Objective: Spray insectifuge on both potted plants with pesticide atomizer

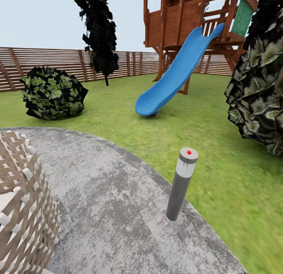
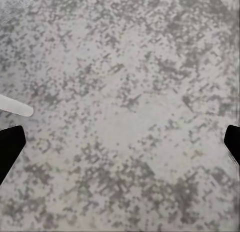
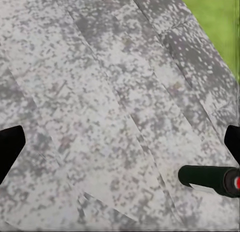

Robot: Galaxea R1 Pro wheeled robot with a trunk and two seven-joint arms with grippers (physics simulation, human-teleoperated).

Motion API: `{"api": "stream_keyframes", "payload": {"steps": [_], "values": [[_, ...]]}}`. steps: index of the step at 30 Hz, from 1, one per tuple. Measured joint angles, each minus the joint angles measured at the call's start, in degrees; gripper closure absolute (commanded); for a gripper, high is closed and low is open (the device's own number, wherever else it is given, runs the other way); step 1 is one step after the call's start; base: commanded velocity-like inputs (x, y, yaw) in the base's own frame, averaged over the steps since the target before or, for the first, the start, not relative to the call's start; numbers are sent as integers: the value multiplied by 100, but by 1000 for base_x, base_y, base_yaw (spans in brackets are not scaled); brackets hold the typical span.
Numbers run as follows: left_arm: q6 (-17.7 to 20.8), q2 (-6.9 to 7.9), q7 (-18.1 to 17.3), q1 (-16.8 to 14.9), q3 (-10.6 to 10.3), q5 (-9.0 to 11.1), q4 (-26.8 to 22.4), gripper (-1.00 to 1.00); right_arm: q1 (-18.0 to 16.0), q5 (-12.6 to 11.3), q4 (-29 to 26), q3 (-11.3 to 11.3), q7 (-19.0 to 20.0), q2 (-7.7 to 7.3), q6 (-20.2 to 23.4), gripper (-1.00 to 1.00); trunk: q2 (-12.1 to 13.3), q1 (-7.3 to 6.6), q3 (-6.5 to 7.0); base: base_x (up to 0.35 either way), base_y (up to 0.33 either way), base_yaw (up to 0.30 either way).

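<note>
Grippers first: both are spread wide with nothing between the fingers.

Head view: pesticide atomizer (image 1: 181, 183), a grey cylinder with a pale cap and a red dot, stands upright on the round grey paved patch (image 1: 102, 211), close to its edge where the lawn (image 1: 220, 148) starts. A woven wicker piece (image 1: 21, 203) sits at the patch's opposite side. Beyond: dark shrub (image 1: 53, 93), blue slide (image 1: 177, 70), slatted fence (image 1: 59, 62).

Left wrist view: left gripper (image 2: 120, 142) hangs over bare paving, black fingers (image 2: 10, 147) at the frame sides.

Right wrist view: right gripper (image 3: 120, 142) also over paving; the atomizer (image 3: 207, 179) lies just off one finger, outside the gap.

Step looks like approach for pickup, not yet grasped. Next: shift the right gripper sideways to straddle the bottle, then close.
</note>
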Motion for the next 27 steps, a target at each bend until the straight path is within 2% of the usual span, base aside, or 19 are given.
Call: {"api": "stream_keyframes", "payload": {"steps": [27], "values": [[-5, 0, 0, 2, 1, 0, 0, -100, 0, 0, 1, 0, 4, 0, 4, -100, 0, 0, 0, 0, 0, -273]]}}
